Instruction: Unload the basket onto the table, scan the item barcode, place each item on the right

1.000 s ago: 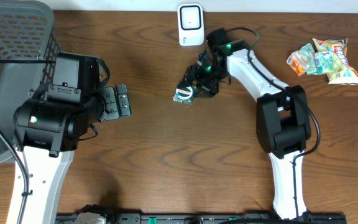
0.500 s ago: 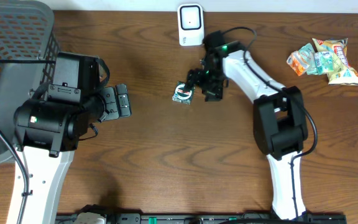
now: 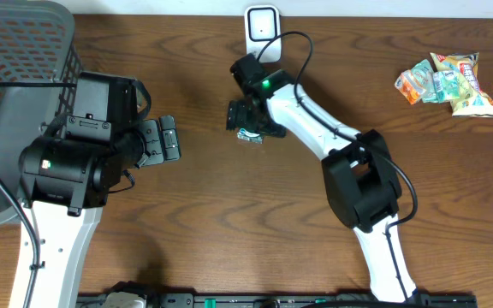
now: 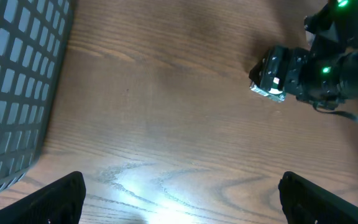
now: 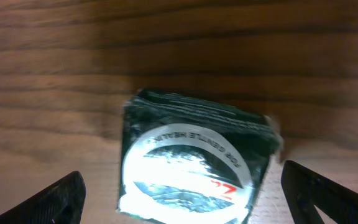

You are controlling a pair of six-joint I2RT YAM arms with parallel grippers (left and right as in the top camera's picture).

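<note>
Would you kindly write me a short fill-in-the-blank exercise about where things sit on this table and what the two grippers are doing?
1. The grey mesh basket stands on the ____ arm's side of the table.
2. The right gripper is above the dark packet with its jaws ____.
3. The left gripper is open and holds ____.
4. The colourful snack packets lie on the ____ arm's side.

Missing words: left; open; nothing; right.
</note>
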